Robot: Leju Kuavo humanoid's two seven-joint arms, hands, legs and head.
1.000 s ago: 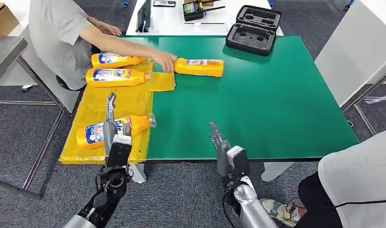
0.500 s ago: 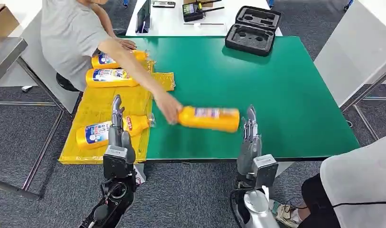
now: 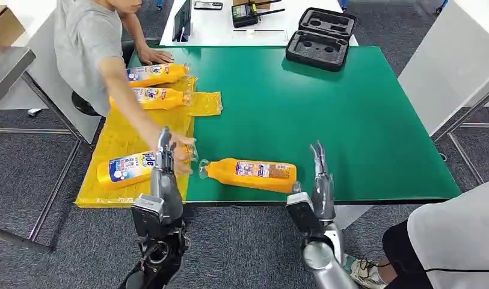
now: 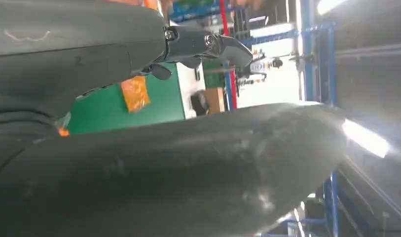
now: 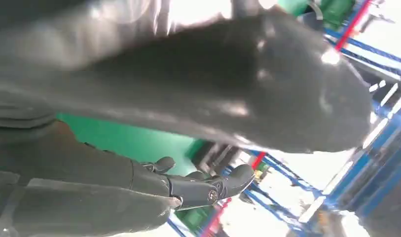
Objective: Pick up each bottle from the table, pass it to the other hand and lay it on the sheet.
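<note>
bottle: orange bottle [image 3: 251, 174] lies on its side on the green table [image 3: 350, 120], close to the near edge, cap toward the yellow sheet [image 3: 130, 138], base toward the right hand; nothing grips it
right hand: right hand [image 3: 319, 180] upright just beside the bottle's base, fingers straight and apart, holding nothing; contact with the bottle cannot be told
left hand: left hand [image 3: 163, 165] raised at the seam of sheet and table, fingers extended, nothing in it
person: a person's hand [image 3: 180, 150] sits right behind the left hand's fingers, near the bottle's cap
sheet load: three bottles lie on the sheet, one near [image 3: 130, 168], two far [image 3: 151, 96] [image 3: 153, 73]
risk 1: bottle is round and on its side near the table edge; a nudge from the right hand could probably roll it off toward the robot
risk 2: left hand reaching in for the pass could strike the person's hand if that has not cleared
risk 3: smooth plastic, likely to slip if gripped off centre during the handover
room: wide bare green beyond and right of the bottle; black case [image 3: 320, 37] well away at the far edge
sheet room: bare strip between the near bottle and the far pair, enough to lay one, I judge
</note>
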